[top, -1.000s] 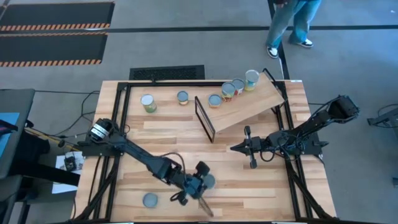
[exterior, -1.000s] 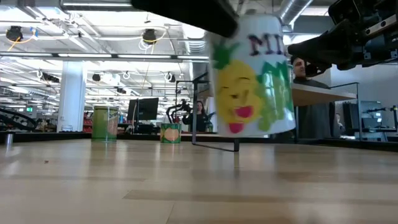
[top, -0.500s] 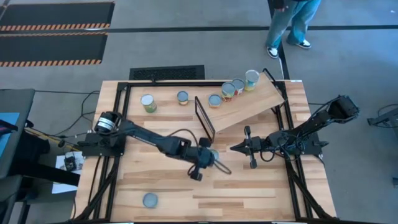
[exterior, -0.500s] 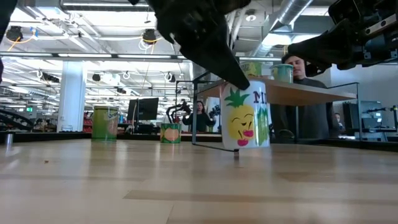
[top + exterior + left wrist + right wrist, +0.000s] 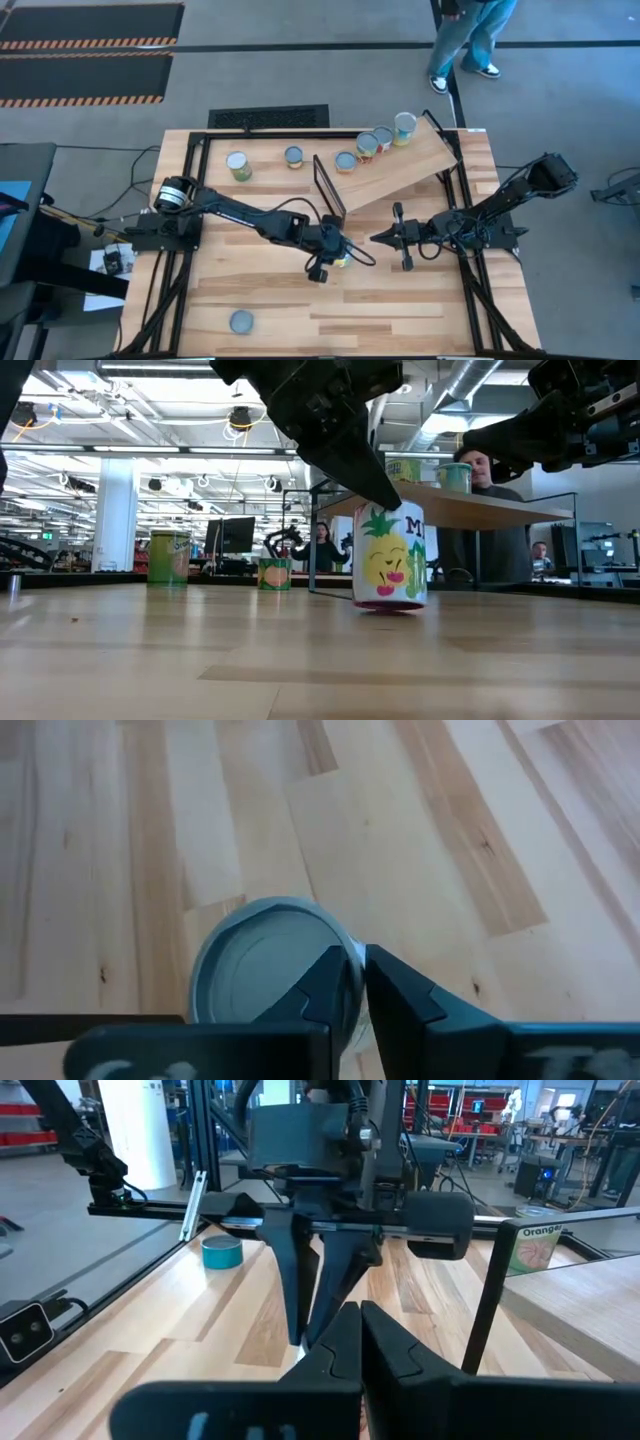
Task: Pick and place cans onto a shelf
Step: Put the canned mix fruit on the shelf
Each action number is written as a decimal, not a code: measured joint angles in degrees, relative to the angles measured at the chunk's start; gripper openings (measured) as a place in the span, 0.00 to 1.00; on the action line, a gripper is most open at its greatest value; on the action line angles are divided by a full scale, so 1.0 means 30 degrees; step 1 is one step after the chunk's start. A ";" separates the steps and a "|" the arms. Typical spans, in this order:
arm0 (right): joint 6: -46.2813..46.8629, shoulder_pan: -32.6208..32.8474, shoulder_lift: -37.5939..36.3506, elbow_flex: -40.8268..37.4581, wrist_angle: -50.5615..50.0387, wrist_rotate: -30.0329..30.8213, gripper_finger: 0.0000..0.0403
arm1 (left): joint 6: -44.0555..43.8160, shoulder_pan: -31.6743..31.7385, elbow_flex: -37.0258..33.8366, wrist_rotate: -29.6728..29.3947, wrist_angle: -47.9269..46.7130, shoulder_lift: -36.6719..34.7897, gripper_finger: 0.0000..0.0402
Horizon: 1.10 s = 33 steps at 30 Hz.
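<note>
The left gripper hung over the middle of the table, its fingers only a narrow slit apart and pinching the rim of a pineapple can. That can stood upright on the table near the shelf's black frame, its grey lid just under the fingertips in the left wrist view. The right gripper waited just beside it toward the right edge, jaws shut and empty, pointing at the left gripper. The shelf lay slanted across the far right part of the table, with three cans in a row along its far edge and a fourth touching its left end. Two more cans stood on the table's far left part, well apart from the shelf. One can sat alone near the front left edge. A person stood on the floor beyond the table.
</note>
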 joint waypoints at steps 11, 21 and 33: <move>0.0160 0.0002 0.0000 0.0028 -0.0051 0.0095 0.03 | 0.0555 -0.0484 -0.0015 -0.0071 -0.0178 -0.0625 0.23; -0.0073 0.0007 0.0000 0.1644 -0.2135 0.0160 0.03 | -0.0409 -0.1479 -0.5149 -0.0809 0.5913 -0.5352 0.11; 0.1198 -0.0192 0.0590 0.7957 -1.3833 0.0665 0.20 | -0.3015 -0.1380 -1.4688 -0.3118 1.7087 -1.0022 0.06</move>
